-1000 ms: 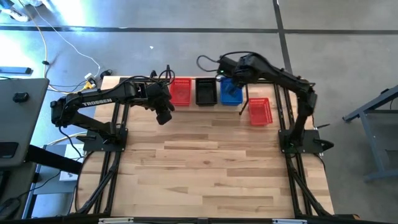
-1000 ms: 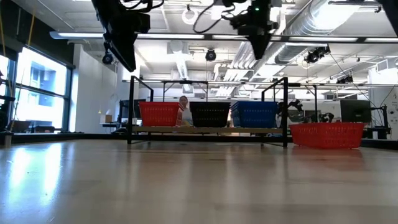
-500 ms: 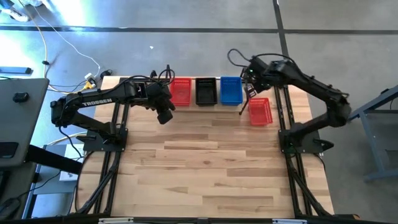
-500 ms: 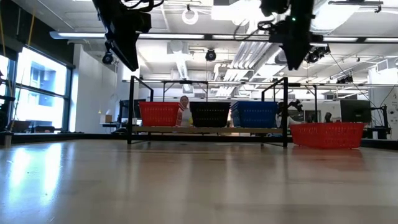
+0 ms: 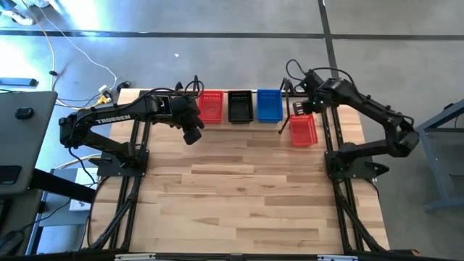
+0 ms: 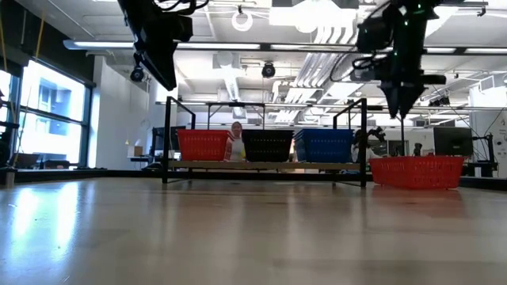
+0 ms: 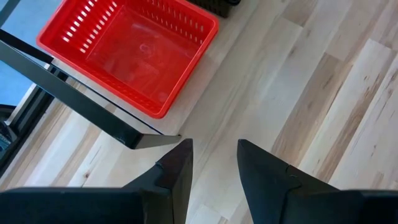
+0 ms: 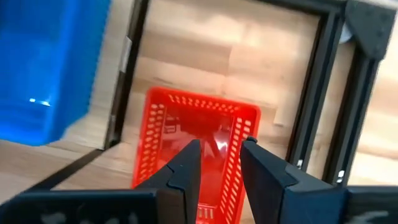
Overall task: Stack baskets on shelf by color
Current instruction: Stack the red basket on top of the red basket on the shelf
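On the shelf (image 6: 348,165) at the table's far side stand a red basket (image 5: 211,106), a black basket (image 5: 240,106) and a blue basket (image 5: 269,105), side by side. Another red basket (image 5: 303,130) rests on the tabletop just right of the shelf. My right gripper (image 8: 221,163) hangs open above this loose basket (image 8: 193,134), pointing down, clear of its rim; in the low view its tip (image 6: 400,111) is well above the basket (image 6: 417,171). My left gripper (image 7: 214,163) waits open over bare wood, near the shelf's left end (image 5: 192,135).
A black shelf upright (image 7: 81,102) runs just beyond my left fingers. The table's black frame bars (image 8: 323,93) stand to the right of the loose red basket. A wide stretch of bare wooden tabletop (image 5: 246,196) lies toward the near edge.
My right gripper has swung from above the blue basket on the shelf toward the table's right edge, come down somewhat and rolled about its axis. It now hangs over the loose red basket. The gap between its fingers looks the same. No basket has moved.
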